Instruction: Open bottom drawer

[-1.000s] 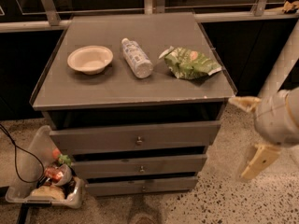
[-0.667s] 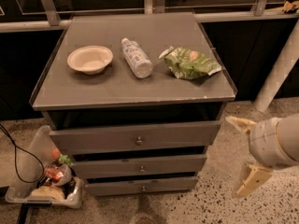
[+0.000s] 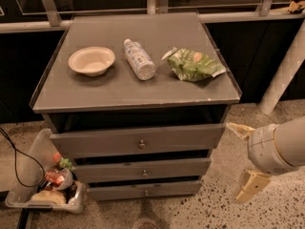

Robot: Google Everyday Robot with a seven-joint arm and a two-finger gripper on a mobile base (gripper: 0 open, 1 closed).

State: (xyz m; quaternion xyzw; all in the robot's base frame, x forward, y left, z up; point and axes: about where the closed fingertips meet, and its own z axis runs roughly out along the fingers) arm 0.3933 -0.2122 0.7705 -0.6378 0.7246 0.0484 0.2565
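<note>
Moved: the robot's cream two-finger tool [image 3: 234, 162] has come lower and a little to the left since the earlier frames. Nothing else has moved.
Tool place: right side of the frame, just past the right edge of the drawers, not touching them.
Tool state: its two fingers are spread wide and hold nothing. One finger points up near the top drawer [image 3: 95, 144] and one points down near the floor.
Task thing: the thin grey bottom drawer [image 3: 114, 191], the lowest of three, sits at the bottom middle of the frame, under the middle drawer [image 3: 109, 171]. It looks pushed in and not yet opened.
Where to hold: the small round metal knob [image 3: 146, 192] in the middle of its front.
How it will handle: the front looks hard and stiff, so it should not bend. The drawer is slim and likely light, and it should slide straight out. The knob is tiny, smooth and shiny, so the fingers could slip off. They will need to close in tight around it.
Reach: the knob sits low and well to the left of the tool.
On the grey worktop [image 3: 119, 87]: a white paper bowl [image 3: 91, 60], a clear plastic bottle [image 3: 139, 59] lying down and a green snack bag [image 3: 193, 65].
</note>
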